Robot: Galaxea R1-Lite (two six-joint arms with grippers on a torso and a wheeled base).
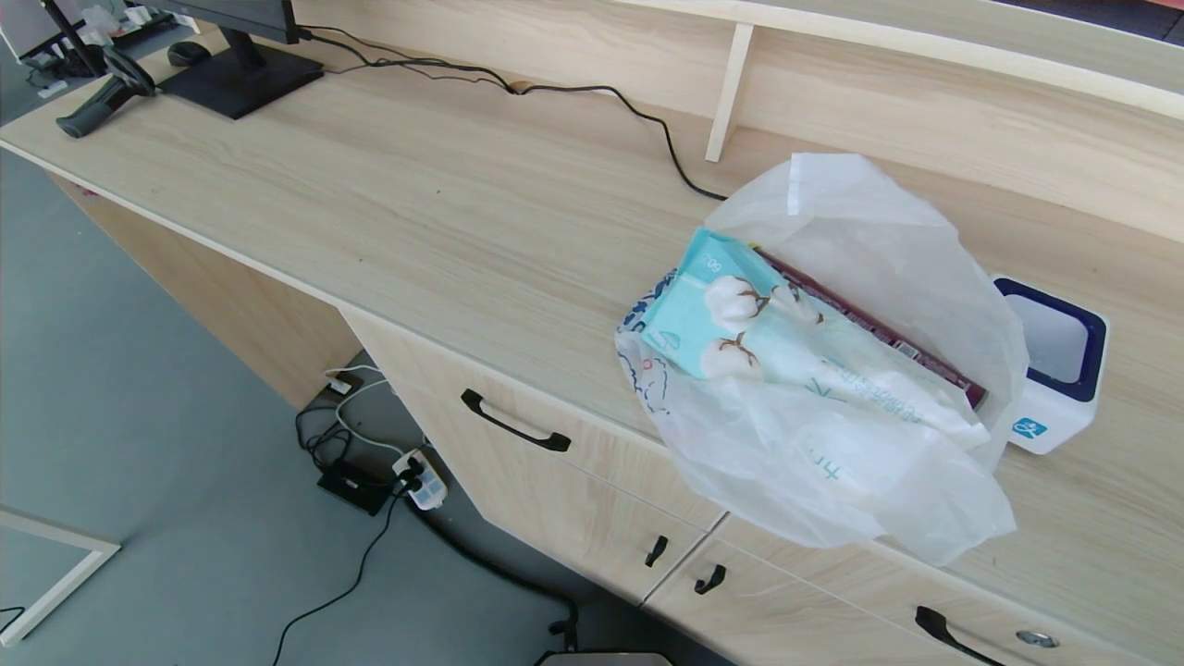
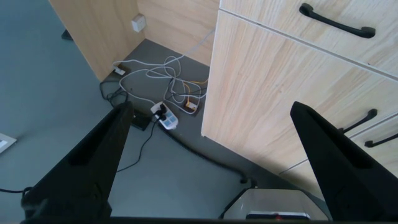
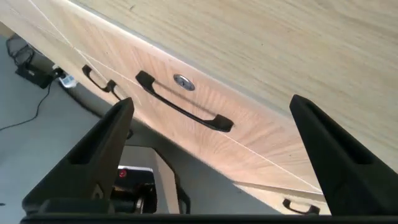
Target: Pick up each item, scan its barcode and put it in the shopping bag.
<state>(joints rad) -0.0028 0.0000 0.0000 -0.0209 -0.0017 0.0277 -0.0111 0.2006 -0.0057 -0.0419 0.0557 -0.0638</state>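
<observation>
**Desk:** Two items lie in the shopping bag [image 1: 832, 462] at the front edge of the tabletop [image 1: 416, 213], just beside the white barcode scanner [image 1: 1054, 370]. How would they handle?

**Field:** The pale blue tissue pack [image 1: 731, 324] on top looks light and soft. Its film wrap is likely slippery, so a claw should take it across the narrow width near the end poking out of the bag's mouth. The dark red box [image 1: 879, 338] under it appears stiff and flat, though most of it is hidden, so I can't be sure. Its long exposed edge is the obvious hold.

**Desk:** And the bag?

**Field:** Thin, limp plastic (it will slump and drag along if snagged). I would pinch it at the rim only.

**Desk:** Where are the arms?

**Field:** Both are in front of the desk and well apart from the bag. The left claw [image 2: 210, 109] is spread wide and holds nothing, facing a drawer front [image 2: 280, 81] above a floor power strip [image 2: 166, 118]. The right claw [image 3: 211, 102] is also spread and empty, facing a drawer handle [image 3: 183, 109].
</observation>
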